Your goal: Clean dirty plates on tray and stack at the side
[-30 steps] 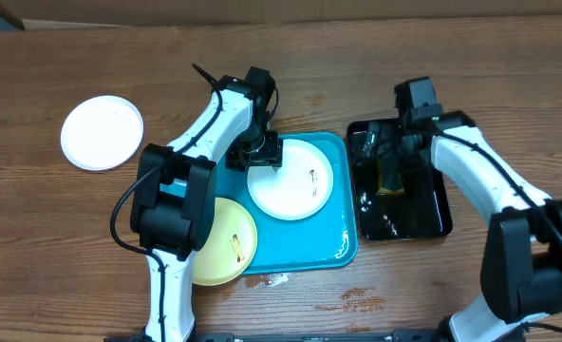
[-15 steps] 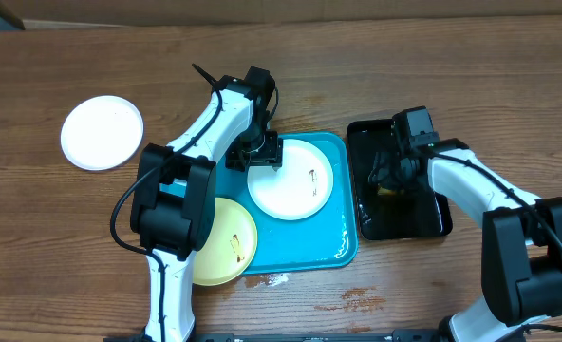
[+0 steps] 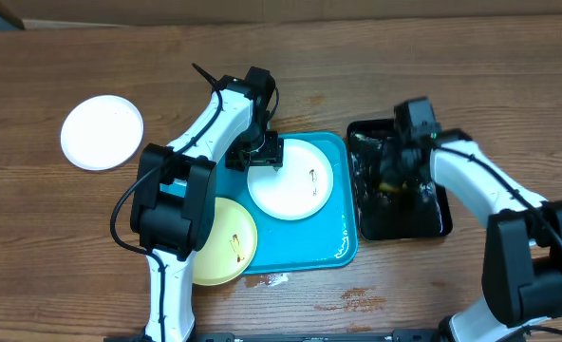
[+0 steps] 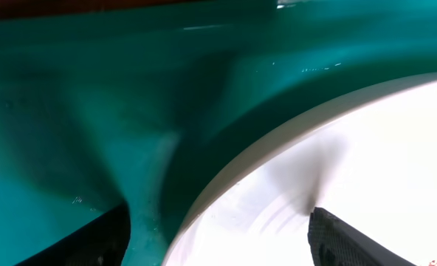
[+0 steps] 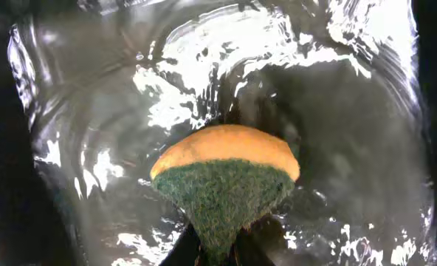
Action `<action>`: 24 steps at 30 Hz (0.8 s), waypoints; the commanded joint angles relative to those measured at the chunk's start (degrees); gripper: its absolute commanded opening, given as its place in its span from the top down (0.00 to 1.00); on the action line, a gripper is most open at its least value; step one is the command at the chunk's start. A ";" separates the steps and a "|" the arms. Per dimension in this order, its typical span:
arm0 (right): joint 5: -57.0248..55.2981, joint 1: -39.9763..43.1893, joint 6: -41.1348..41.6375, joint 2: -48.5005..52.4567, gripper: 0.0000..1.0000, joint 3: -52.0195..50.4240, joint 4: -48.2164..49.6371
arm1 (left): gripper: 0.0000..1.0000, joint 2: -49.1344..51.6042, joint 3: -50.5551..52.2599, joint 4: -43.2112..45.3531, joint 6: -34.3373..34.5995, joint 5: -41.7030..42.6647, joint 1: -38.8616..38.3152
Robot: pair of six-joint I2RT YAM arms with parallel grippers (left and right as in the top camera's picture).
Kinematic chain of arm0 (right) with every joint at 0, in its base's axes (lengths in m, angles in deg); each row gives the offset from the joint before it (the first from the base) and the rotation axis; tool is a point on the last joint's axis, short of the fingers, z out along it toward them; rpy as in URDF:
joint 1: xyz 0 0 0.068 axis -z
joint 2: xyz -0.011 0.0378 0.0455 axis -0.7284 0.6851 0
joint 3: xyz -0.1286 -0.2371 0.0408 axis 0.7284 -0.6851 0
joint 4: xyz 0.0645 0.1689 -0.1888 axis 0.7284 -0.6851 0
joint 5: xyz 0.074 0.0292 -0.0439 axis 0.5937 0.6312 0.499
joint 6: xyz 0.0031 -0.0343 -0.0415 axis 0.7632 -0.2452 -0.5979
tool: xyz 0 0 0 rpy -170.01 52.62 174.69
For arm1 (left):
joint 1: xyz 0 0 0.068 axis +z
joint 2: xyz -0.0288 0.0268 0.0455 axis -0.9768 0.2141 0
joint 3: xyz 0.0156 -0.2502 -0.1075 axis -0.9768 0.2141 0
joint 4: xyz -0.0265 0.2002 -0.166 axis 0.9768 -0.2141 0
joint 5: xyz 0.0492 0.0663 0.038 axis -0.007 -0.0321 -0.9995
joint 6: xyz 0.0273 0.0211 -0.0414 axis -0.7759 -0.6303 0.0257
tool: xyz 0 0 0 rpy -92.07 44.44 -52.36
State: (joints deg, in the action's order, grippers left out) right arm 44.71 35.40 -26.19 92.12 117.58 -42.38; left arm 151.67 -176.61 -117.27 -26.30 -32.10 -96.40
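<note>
Plates (image 3: 286,185) are to be wiped: a sponge (image 5: 222,170) is pinched wet by the right gripper (image 3: 395,169), one edge (image 4: 277,133) kept between the left gripper's (image 3: 260,154) spread fingers (image 4: 351,240).

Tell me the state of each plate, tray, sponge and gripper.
Turquoise tray: carrying two plates.
White plate on tray: smudged.
Yellow plate: smudged, overlapping tray's rim.
Left white plate: on table, looks clean.
Black tray: holds water.
Sponge: gripped, in black tray.
Left gripper: open, astride white plate's rim.
Right gripper: shut on Sponge.

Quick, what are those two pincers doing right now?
Left pincer: open, straddling the white plate rim.
Right pincer: closed on the sponge.
</note>
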 commanded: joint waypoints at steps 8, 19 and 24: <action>-0.76 -0.17 2.38 -6.86 0.96 8.00 -10.27 | 0.22 1.16 0.55 0.24 0.42 0.63 -0.39; 5.01 -0.28 5.05 -6.80 0.96 7.45 -17.64 | 0.20 1.16 0.55 -0.02 1.49 0.66 -0.44; 5.92 -0.26 5.01 -6.88 0.96 6.88 -19.78 | 0.24 1.16 0.55 0.20 2.32 0.66 -0.44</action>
State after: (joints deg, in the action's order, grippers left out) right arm 48.95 35.36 -21.64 85.59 124.90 -60.78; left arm 151.67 -176.61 -117.27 -25.36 -32.10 -96.40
